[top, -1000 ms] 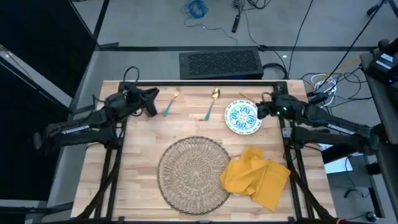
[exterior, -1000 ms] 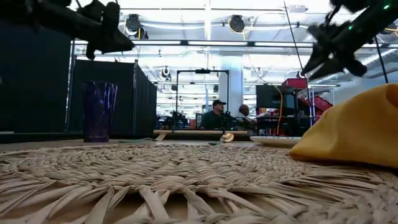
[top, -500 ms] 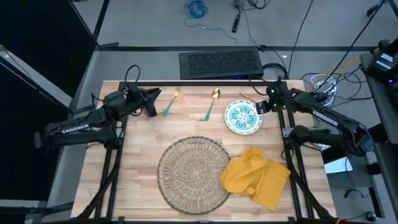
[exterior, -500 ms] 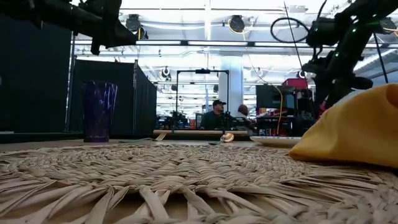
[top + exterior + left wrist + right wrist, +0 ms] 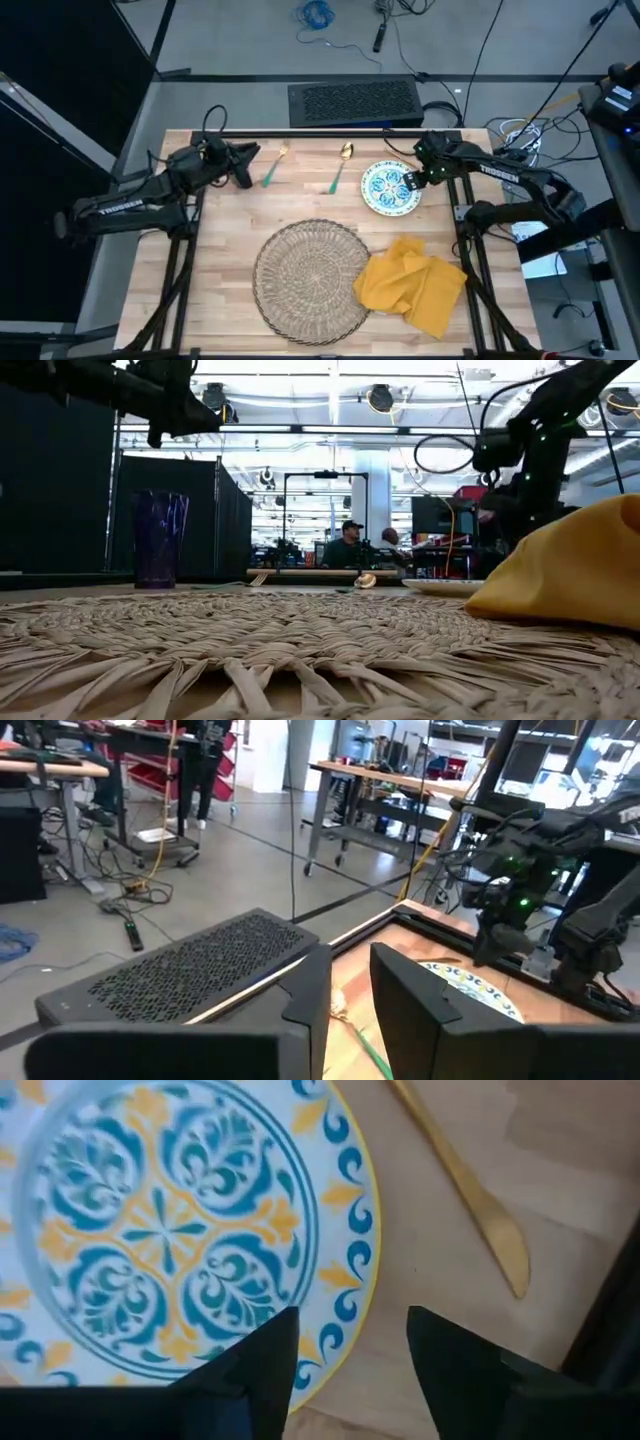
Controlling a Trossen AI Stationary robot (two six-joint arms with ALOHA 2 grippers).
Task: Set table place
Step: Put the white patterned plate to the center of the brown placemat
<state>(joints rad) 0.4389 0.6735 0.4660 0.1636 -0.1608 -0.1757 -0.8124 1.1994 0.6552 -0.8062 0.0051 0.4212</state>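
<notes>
Plate white with teal-and-yellow floral pattern, flat on table at far right, beyond napkin and round wicker mat. Right gripper over plate's rim, fingers spread, nothing held. Left gripper parked far left near fork, fingers parted, empty.

Right gripper: your fingers are parted, pointing straight down, arm bent in from the right.
Left gripper: your arm waits raised, fingers parted.
</notes>
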